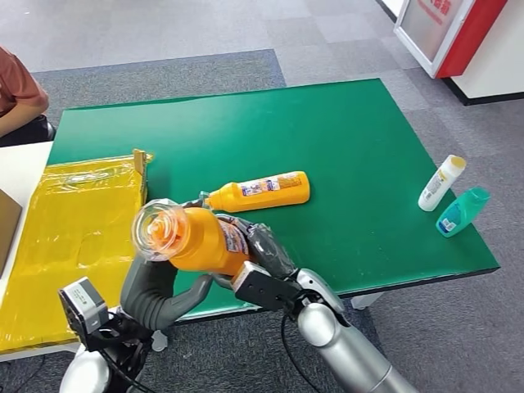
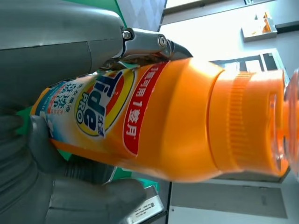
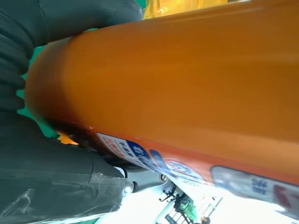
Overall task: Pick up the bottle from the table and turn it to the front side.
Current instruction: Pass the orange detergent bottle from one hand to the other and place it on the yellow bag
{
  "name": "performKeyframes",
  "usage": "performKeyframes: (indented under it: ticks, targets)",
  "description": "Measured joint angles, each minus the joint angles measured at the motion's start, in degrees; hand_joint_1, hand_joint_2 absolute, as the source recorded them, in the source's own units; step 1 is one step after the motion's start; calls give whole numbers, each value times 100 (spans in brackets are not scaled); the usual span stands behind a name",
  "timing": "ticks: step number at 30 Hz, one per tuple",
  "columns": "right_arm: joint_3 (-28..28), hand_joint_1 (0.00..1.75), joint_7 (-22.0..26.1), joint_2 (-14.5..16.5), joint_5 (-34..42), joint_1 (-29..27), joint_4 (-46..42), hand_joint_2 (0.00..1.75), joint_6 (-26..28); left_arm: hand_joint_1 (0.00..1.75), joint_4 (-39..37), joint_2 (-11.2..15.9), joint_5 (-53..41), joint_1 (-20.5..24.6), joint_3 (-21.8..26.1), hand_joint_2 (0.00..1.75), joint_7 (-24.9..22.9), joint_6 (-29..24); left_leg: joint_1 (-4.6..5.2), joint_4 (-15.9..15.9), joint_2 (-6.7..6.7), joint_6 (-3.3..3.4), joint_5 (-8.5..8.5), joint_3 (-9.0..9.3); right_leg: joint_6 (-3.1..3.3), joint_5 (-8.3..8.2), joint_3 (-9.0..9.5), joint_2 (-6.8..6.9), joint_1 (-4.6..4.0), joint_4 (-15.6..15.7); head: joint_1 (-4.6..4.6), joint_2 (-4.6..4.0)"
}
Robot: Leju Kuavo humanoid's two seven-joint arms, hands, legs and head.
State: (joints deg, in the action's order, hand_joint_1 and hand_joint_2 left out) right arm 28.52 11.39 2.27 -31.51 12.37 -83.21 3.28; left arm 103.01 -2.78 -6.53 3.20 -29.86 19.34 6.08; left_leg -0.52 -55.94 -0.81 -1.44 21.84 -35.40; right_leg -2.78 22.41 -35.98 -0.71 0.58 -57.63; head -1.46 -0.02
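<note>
An orange Tide bottle with a clear cap is held above the table's near edge, lying almost level with its cap toward my left. My left hand cups it from below around the middle. My right hand grips its base end. In the left wrist view the bottle shows its Tide PRO label, with my left hand wrapped round the lower body. Up close in the right wrist view, the bottle shows its plain orange side, and my right hand lies against it.
A second orange bottle lies on the green table just beyond. A white bottle and a teal bottle stand near the right edge. A yellow bag covers the left side. A person sits at the far left.
</note>
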Motion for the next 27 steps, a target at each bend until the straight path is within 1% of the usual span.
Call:
performKeyframes:
  ticks: [10, 11, 14, 15, 20, 27]
  targets:
    - [7, 175, -8, 40, -126, -25, 11, 175, 21, 175, 2, -42, -16, -14, 63, 175, -15, -34, 0, 0, 0, 0, 0, 0, 0, 0, 0, 0, 0, 0, -1, 0]
    - [7, 143, -9, 44, -140, -29, 11, 175, 21, 175, 3, -48, -16, -22, 68, 175, -15, -33, 0, 0, 0, 0, 0, 0, 0, 0, 0, 0, 0, 0, -1, 0]
    - [5, 12, -26, 61, -173, -38, 12, 175, 22, 175, 9, -71, -15, -45, 83, 175, -15, -25, 0, 0, 0, 0, 0, 0, 0, 0, 0, 0, 0, 0, -1, 0]
    - [5, 0, -45, 66, -187, -39, 13, 175, 19, 175, 11, -78, -16, -53, 85, 175, -15, -19, 0, 0, 0, 0, 0, 0, 0, 0, 0, 0, 0, 0, 0, 0]
    - [1, 0, -146, 73, -245, -41, 50, 175, -12, 175, 34, -97, -42, -95, 75, 175, -10, -23, 0, 0, 0, 0, 0, 0, 0, 0, 0, 0, 0, 0, -1, 0]
    - [-107, 0, -244, 73, -331, -77, 61, 175, 57, 175, 96, -90, -445, -116, 233, 175, -63, -329, 0, 0, 0, 0, 0, 0, 0, 0, -1, 0, 0, 0, -1, 0]
